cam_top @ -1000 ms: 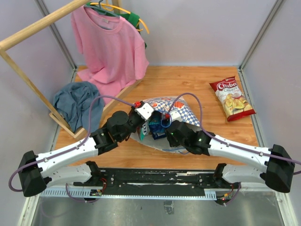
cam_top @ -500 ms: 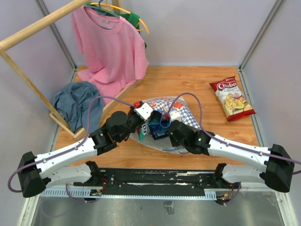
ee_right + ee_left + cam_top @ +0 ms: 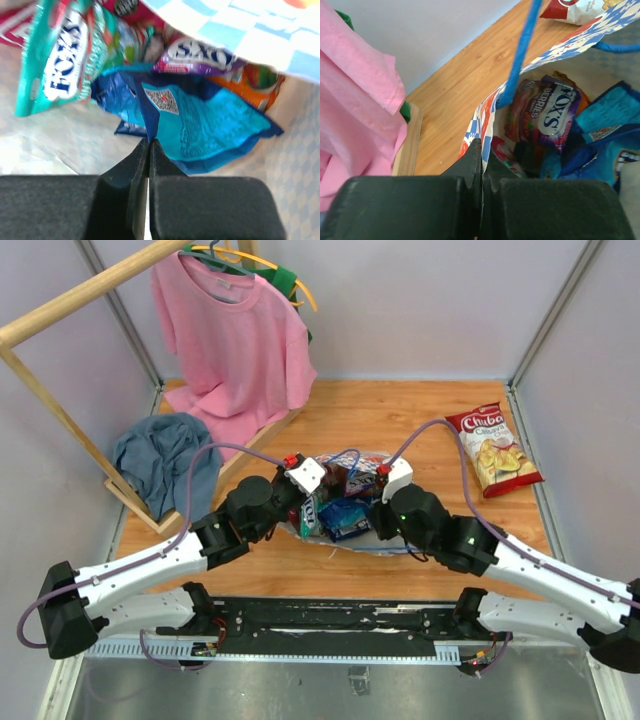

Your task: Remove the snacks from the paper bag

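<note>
Two pincers are at the paper bag, and I read both as pressed together. My left pincer (image 3: 481,150) pinches the paper bag (image 3: 476,125) by its checkered rim, with the paper running straight between the fingertips. Just beyond those tips, inside the bag's mouth, lies a purple packet (image 3: 552,112) lettered FOX'S. A blue cord handle (image 3: 522,50) rises from the rim just ahead of this pincer, and a pink T-shirt (image 3: 355,100) hangs off to its left.

My right pincer (image 3: 149,142) is inside the bag. Its tips are closed on a fold at the edge of a blue packet (image 3: 200,125), which spreads out ahead and to the right of them. A teal packet (image 3: 60,65) lies ahead and to the left of that pincer. The purple packet shows again straight ahead, past the blue one and under the bag's upper wall.

From overhead I see a red-and-white chips bag (image 3: 492,448) on the wooden table (image 3: 400,410). It is outside the paper bag, well apart from the right pincer, beyond it and to its right.
</note>
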Motion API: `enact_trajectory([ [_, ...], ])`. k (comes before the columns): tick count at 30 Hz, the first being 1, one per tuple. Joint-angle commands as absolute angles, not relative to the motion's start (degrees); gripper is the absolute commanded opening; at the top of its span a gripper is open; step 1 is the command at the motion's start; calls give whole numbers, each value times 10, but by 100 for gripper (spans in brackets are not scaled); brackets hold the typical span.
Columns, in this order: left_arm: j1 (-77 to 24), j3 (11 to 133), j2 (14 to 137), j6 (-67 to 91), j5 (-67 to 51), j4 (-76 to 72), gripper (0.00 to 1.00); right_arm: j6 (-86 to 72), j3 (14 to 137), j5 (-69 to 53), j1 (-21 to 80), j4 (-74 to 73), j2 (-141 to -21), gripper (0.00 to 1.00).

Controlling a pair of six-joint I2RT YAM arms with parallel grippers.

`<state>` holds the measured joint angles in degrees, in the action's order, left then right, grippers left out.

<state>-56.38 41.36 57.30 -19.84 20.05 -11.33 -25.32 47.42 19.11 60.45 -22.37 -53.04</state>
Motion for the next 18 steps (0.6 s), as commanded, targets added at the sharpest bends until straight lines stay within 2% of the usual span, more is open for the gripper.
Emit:
enact_trajectory([
  [1, -567, 417, 578, -186, 217, -121, 1, -228, 527, 181, 623, -233, -485, 1],
  [10, -567, 451, 621, -172, 256, -76, 1, -166, 601, 137, 630, -213, -441, 1],
  [18, -567, 460, 640, -162, 258, -69, 1, -69, 686, 126, 630, -140, -472, 1],
])
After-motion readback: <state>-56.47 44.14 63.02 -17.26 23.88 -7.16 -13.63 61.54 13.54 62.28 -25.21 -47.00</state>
